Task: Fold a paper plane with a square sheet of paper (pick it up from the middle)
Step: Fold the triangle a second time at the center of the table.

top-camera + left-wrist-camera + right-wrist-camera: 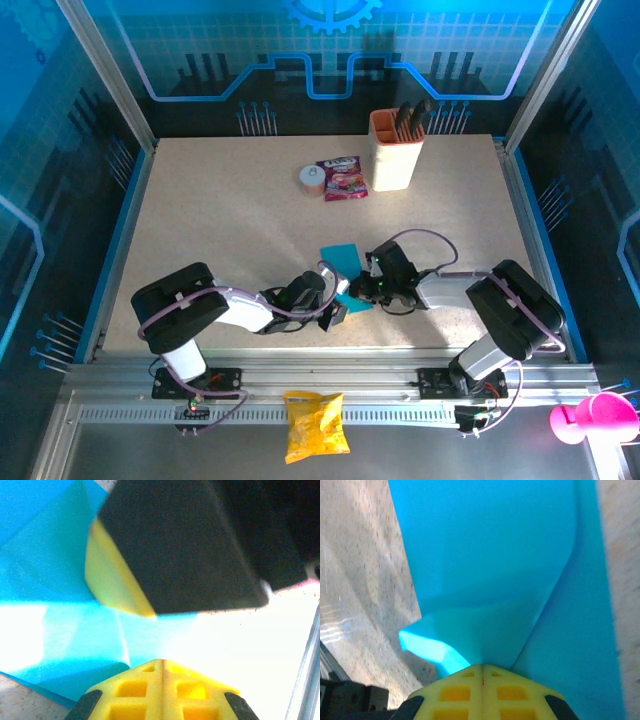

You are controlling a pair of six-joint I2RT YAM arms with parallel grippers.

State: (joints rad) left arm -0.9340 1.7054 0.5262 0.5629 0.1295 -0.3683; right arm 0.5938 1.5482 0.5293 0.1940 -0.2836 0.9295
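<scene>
- Lying right under and just ahead of both tool tips, the square sheet of paper rests on the table. It is part-folded. The right wrist view shows one flap lifted off the layer beneath, with creases running in toward the tips.
- Right gripper: fingers together, no gap at the seam. The raised fold runs straight into the tips, so I read it as clamped on the paper's fold.
- Left gripper: fingers together as well, tips low over the sheet's near part. Cannot tell whether any paper is nipped between them. The other tool's black finger with its yellow pad sits just ahead, close above the sheet.
- Handling, as a judgement: thin, light and limp. It holds a crease, but slides easily on the smooth tabletop. Likely to crumple or tear if the two tools pull against each other.
- Where to take hold: best at a folded ridge near the middle, where doubled layers give some stiffness. A single-layer corner would droop.
- Far beyond the tips, well apart from the sheet: a pink-red snack packet and a beige holder cup with dark tools in it.
- Behind the arm bases: a yellow snack bag on the rail.
</scene>
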